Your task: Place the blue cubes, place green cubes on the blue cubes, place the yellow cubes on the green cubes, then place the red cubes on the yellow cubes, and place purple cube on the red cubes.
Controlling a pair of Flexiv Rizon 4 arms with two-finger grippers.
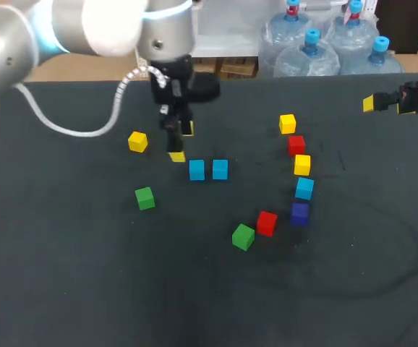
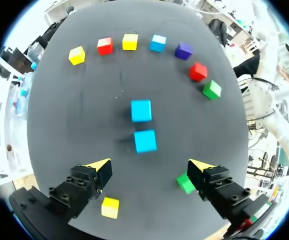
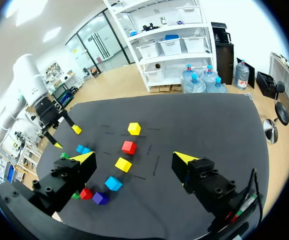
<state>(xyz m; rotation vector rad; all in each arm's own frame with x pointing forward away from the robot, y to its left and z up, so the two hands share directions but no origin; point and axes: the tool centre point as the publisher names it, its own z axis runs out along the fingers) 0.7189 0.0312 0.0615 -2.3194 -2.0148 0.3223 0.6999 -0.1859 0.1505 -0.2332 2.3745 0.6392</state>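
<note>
Two blue cubes (image 1: 197, 170) are sitting side by side on the desk (image 1: 86, 275) as a base, and nothing is resting on them yet, so we are judging every stacking layer as left to do. A third blue cube (image 1: 304, 188) is lying well right of that pair, in a loose line with yellow cubes (image 1: 302, 165), a red cube (image 1: 296, 145) and the purple cube (image 1: 299, 213). A green cube (image 1: 144, 197) is waiting near-left of the pair, and a second green cube (image 1: 243, 236) near-right of it, beside a second red cube (image 1: 267, 223). Our left hand (image 1: 181, 142) is hovering just beyond the pair's left end, fingers spread and carrying nothing. Our right hand (image 3: 133, 158) is hanging far right of the pair, likewise spread and empty. We are seeing no containers on the desk.
</note>
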